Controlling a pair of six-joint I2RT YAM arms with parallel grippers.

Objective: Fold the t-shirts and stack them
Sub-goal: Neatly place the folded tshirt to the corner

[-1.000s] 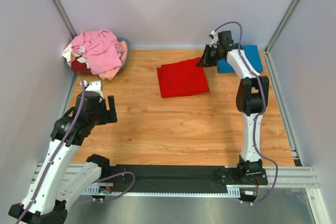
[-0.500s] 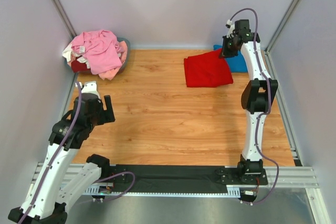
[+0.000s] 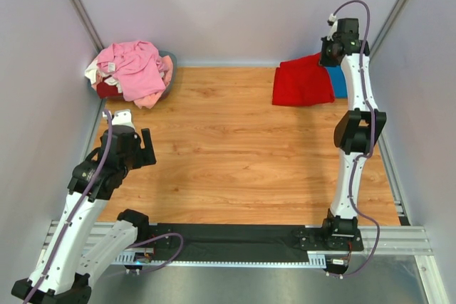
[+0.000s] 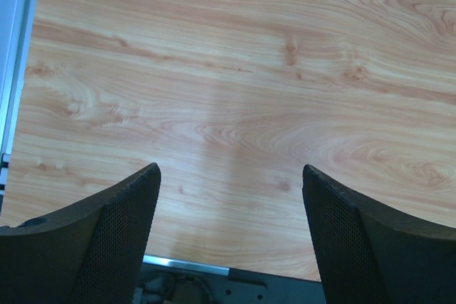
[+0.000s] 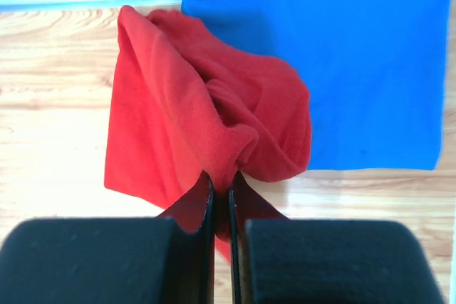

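Stacking is your step: right jaws pinch the folded red t-shirt [image 3: 299, 85] by its edge, upper right of the top view, overlapping the blue t-shirt [image 5: 370, 69] on the bench [image 3: 235, 154]. Left jaws spread, holding nothing. Next, you should lay red squarely on blue, then release.

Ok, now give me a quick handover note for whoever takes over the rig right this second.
Right pincer: shut on the red t-shirt, holding it up at the far right corner, by the blue t-shirt.
Left pincer: open, holding nothing, over bare table at the near left.
Done: blue lies folded flat; red looks folded but is bunched at the pinch.
Left: lay red on blue, then fold and stack the pink and cream shirts heaped in the far left corner.
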